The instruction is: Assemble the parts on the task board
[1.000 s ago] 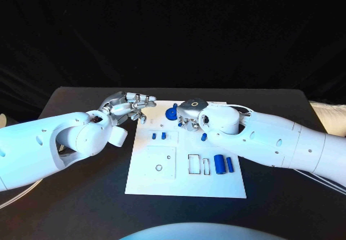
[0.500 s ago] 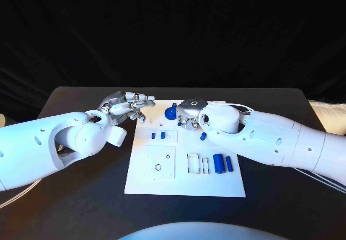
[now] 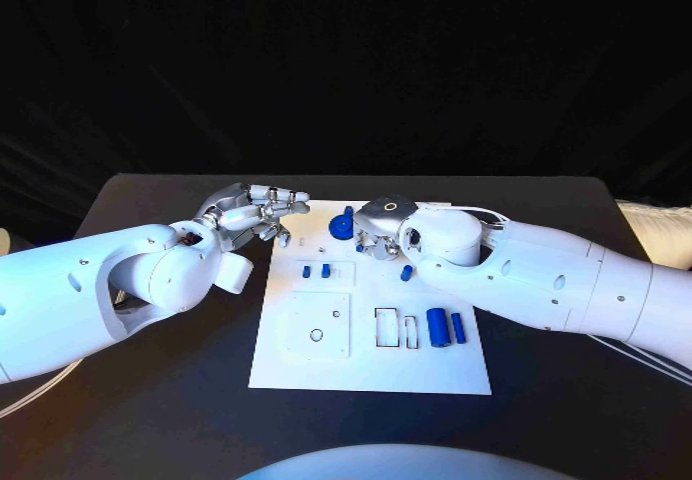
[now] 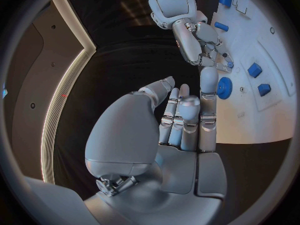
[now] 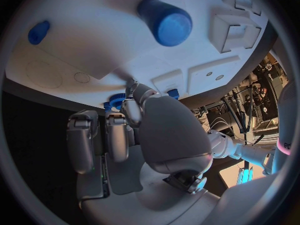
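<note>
Two hands meet your eye at the far end of the task board [image 3: 289, 375], the white plate in the middle of the black table [image 3: 144, 400]. Your left hand [image 3: 260, 213] hangs just off the board's far left corner, over the dark table top; its fingers [image 4: 181, 117] lie side by side, gently bent, and they hold nothing. Your right hand [image 3: 379, 230] sits over the board's far edge, fingers curled down toward the blue gear [image 3: 342, 226] that stands near that edge. You see the fingertips close around a small blue piece beside the gear in the left wrist view [image 4: 224, 87], but you cannot tell whether they grip it or merely touch it.

Along the board's right side lie a thick blue cylinder [image 3: 437, 326] and a thinner blue peg [image 3: 459, 328], side by side, just beside two narrow rectangular slots [image 3: 389, 327]. Nearer the far end, two small blue blocks [image 3: 316, 271] stand in a raised square. A small blue piece [image 3: 408, 272] lies partly under your right forearm. Toward the left side, a square plate [image 3: 315, 325] with a round hole rests on the board.
</note>
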